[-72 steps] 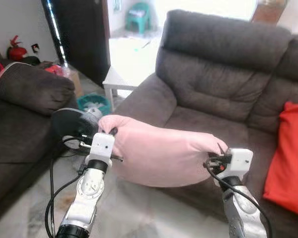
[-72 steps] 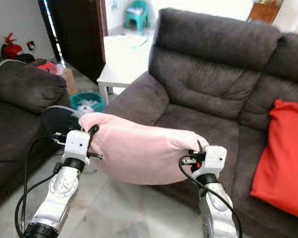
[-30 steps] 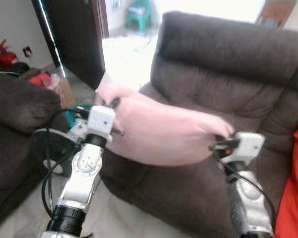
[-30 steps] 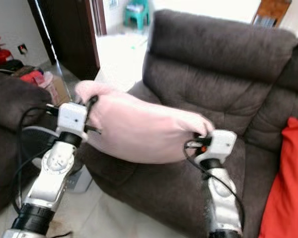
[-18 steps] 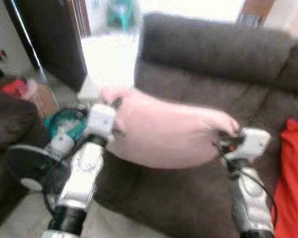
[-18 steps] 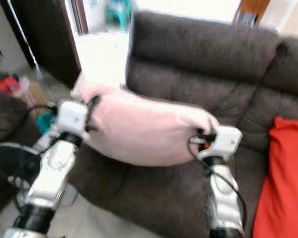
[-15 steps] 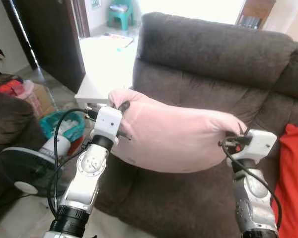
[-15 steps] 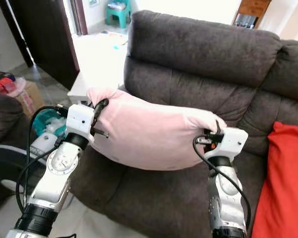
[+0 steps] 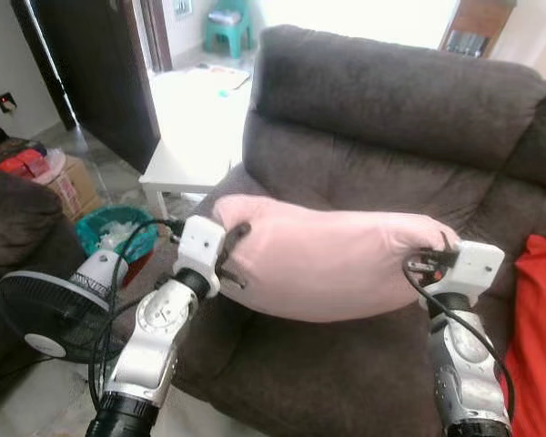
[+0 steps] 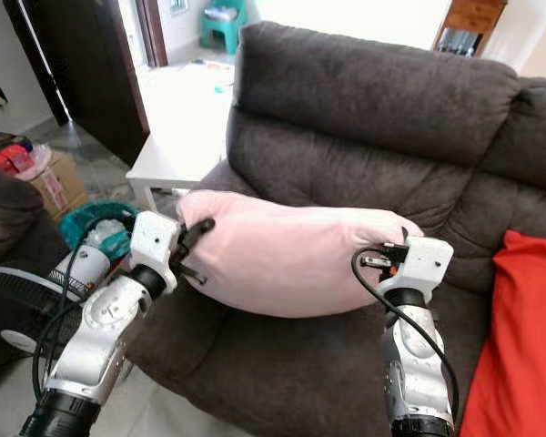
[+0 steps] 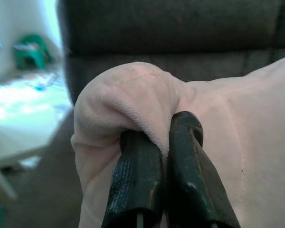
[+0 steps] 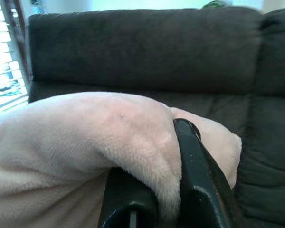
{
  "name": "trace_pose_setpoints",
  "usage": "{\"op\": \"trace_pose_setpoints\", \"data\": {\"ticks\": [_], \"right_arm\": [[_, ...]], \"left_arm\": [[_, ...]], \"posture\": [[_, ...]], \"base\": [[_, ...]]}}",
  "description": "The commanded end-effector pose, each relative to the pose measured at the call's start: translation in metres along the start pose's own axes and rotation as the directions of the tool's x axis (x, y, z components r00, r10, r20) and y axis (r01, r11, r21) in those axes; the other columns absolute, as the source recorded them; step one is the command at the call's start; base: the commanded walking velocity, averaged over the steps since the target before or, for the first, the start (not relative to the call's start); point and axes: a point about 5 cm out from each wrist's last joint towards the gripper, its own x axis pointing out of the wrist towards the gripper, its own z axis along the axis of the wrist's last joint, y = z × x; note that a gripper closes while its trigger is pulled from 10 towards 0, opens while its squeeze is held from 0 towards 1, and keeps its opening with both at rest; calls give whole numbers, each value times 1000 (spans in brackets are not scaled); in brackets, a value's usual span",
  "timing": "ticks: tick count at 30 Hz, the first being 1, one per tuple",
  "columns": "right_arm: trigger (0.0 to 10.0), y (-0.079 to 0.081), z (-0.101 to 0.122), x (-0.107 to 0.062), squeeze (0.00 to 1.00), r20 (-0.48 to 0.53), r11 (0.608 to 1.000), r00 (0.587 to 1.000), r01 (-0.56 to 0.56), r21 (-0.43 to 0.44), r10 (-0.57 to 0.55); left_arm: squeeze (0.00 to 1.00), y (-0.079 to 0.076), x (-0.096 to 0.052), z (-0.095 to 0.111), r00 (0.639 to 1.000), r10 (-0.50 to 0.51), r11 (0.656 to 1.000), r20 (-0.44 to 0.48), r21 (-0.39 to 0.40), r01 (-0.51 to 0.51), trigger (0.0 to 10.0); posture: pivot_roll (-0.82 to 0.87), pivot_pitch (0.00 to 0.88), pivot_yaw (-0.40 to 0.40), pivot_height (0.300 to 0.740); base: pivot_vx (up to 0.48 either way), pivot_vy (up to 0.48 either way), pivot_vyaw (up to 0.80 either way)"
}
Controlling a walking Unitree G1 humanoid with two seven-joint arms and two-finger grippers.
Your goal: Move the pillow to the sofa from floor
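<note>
A pale pink pillow (image 9: 332,259) hangs lengthwise between my two grippers, low over the seat of the dark grey sofa (image 9: 391,100). My left gripper (image 9: 234,244) is shut on the pillow's left end, the fabric pinched between its black fingers (image 11: 137,175). At the other end my right gripper (image 9: 437,253) is shut on the pillow's right corner, with its fingers (image 12: 199,180) clamped over the plush edge. The pillow's underside looks close to the seat cushion (image 10: 282,355); contact cannot be made out.
A red cushion (image 10: 519,346) leans on the sofa at the right. A standing fan (image 9: 50,314) and a teal basket (image 9: 118,228) sit on the floor to the left, beside another dark sofa (image 9: 14,228). A white low table (image 9: 187,159) stands behind the sofa's armrest.
The view closed in on the sofa. Both grippers have carried the pillow toward the seat cushion.
</note>
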Motion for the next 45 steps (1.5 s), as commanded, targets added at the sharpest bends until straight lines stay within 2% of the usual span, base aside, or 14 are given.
{"op": "trace_pose_setpoints", "data": {"ticks": [1,4,7,8,11,15,18,25,26,27,28,29,35,45], "right_arm": [[10000,-11,24,9,0,115,998,991,69,-1,-68],[10000,-12,25,10,0,116,997,990,78,-3,-77],[10000,-12,24,11,0,95,998,994,61,-26,-58],[10000,-12,18,12,0,45,997,998,53,-55,-50],[10000,-11,7,13,0,-23,997,999,20,-70,-22],[10000,-3,-12,12,0,-150,991,988,-63,-115,45],[10000,11,-19,7,0,-186,979,971,-171,-113,148],[10000,20,-25,4,0,-211,968,956,-228,-105,202],[10000,20,-25,4,31,-215,967,954,-232,-102,206],[10000,20,-25,4,604,-216,967,954,-234,-102,208],[10000,20,-25,4,604,-216,967,954,-234,-102,208],[10000,19,-26,4,992,-217,967,953,-236,-98,211],[10000,20,-24,4,1000,-203,966,954,-243,-91,221],[10000,20,-24,4,1000,-202,965,953,-247,-90,225]], "left_arm": [[0,-1,5,25,995,-32,999,90,4,31,10000],[0,-4,5,28,994,-65,998,87,0,65,10000],[0,-17,3,30,982,-184,983,53,-20,185,10000],[0,-23,0,27,966,-257,966,15,-31,258,10000],[0,-29,-6,23,940,-338,941,-42,-47,336,10000],[0,-26,-10,18,933,-353,935,-78,-76,347,10000],[0,-23,-14,12,926,-359,933,-115,-83,351,10000],[0,-20,-20,1,923,-347,937,-169,-97,334,10000],[0,-19,-20,-1,925,-337,941,-176,-97,325,10000],[0,-18,-21,-2,927,-331,943,-177,-98,318,10000],[0,-18,-21,-2,927,-331,943,-177,-98,318,10000],[0,-15,-21,-4,933,-312,950,-181,-98,298,10000],[0,4,-22,-16,964,-175,984,-199,-60,166,10000],[0,20,-19,-23,979,-62,998,-194,-39,56,10000]], "posture": [[107,23,-65,740],[104,19,-66,740],[103,16,-66,740],[103,16,-66,740],[102,14,-67,740],[109,9,-69,740],[109,7,-70,740],[109,10,-71,740],[109,10,-71,740],[110,11,-72,740],[110,11,-72,740],[110,11,-72,740],[111,15,-75,740],[109,19,-77,740]], "base": [[0,0,0],[0,0,0],[0,0,0],[0,0,0],[0,0,0],[0,0,0],[0,0,0],[0,0,0],[0,0,0],[0,0,0],[0,0,0],[0,0,0],[0,0,0],[0,0,0]]}}
